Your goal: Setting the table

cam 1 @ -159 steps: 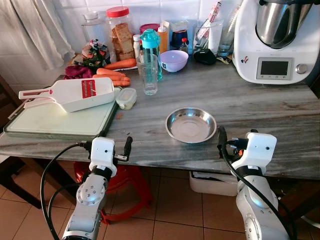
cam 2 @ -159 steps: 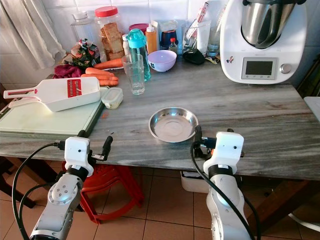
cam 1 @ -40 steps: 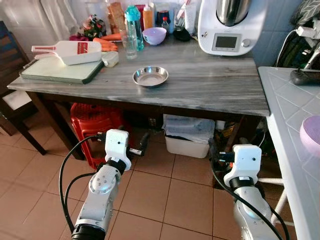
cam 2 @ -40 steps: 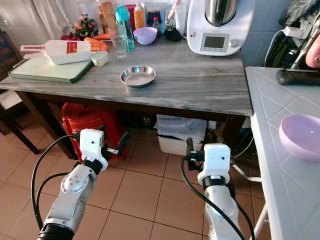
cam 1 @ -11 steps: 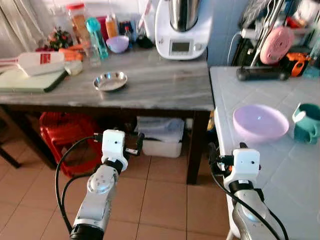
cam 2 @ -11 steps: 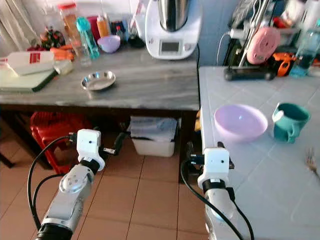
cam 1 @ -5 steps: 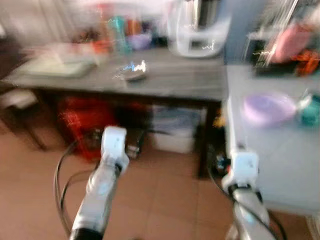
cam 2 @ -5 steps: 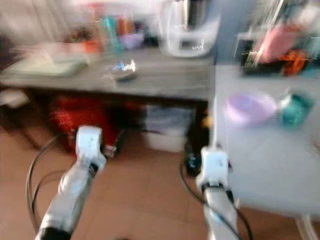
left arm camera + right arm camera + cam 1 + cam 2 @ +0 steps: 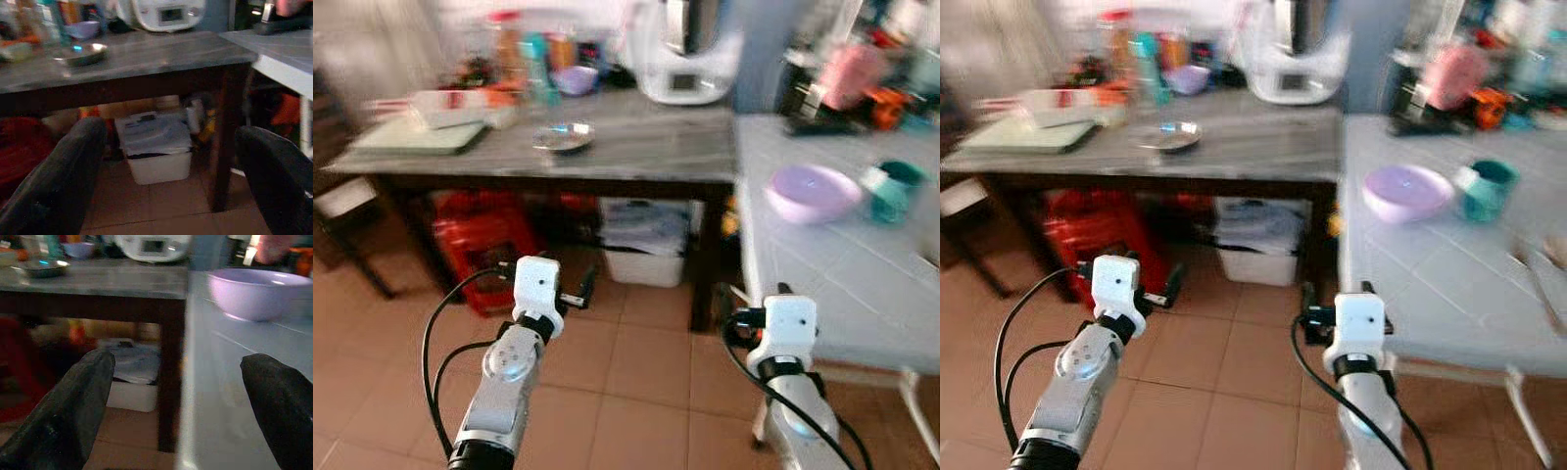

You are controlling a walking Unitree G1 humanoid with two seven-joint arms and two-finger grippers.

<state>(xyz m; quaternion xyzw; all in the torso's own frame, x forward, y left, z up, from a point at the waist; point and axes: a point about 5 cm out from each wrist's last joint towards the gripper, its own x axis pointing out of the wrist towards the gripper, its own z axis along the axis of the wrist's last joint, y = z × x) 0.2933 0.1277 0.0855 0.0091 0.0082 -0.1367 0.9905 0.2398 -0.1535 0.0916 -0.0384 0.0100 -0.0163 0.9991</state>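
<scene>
Teal mug (image 9: 1485, 189) beside lilac bowl (image 9: 259, 292) — R wrist crops it.

both claws (image 9: 166, 171) (image 9: 176, 406) open, empty

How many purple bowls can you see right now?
2. One purple bowl sits on the white tiled counter beside the teal mug; a smaller one stands at the back of the grey table. Clutter may hide more.

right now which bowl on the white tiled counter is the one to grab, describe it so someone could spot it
Look at the white tiled counter to the robot's right, next to the dark marble-topped table. Near its far end sits a wide, shallow lilac bowl, empty as far as can be seen. The teal mug right beside it is narrower, darker and has a handle.
</scene>
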